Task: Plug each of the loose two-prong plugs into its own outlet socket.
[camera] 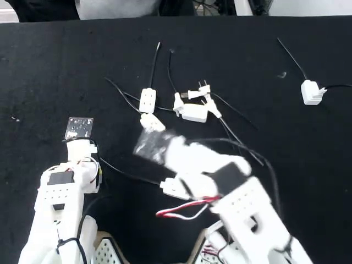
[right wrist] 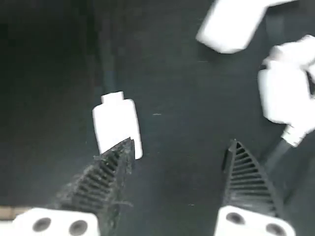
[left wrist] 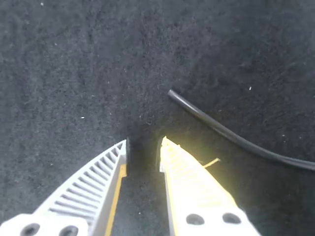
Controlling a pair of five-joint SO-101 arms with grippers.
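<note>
The right tool [right wrist: 181,145] hangs over the middle of the black surface [camera: 49,66]. It is released, its jaws spread wide with nothing between them. One of its tips sits just beside a small white connector [right wrist: 116,125]; whether they touch cannot be told.

Just beyond that connector, on the far side, lies a white outlet socket [camera: 147,100], with a thin black lead running toward the far edge. To the right of the socket is a white block [camera: 193,113]. 2 loose 2-prong plugs lie just beside the block. The far plug [camera: 198,92] is on its far side, with its prongs pointing toward the far edge. The side plug [camera: 212,107] is at its right end, and its lead trails toward the near right. Well apart from this cluster, at the far right of the surface, a lone white plug [camera: 311,92] lies with thin black leads running from it.

The left tool [left wrist: 143,142] is at the near left, low over bare cloth. It is also released: its 2 fingers stand a narrow gap apart and grasp nothing. A black cable [left wrist: 231,137] passes close by its tips. In the high view this cable runs right to a white piece [camera: 175,188] lying beside the right arm; what kind of piece cannot be told.
</note>
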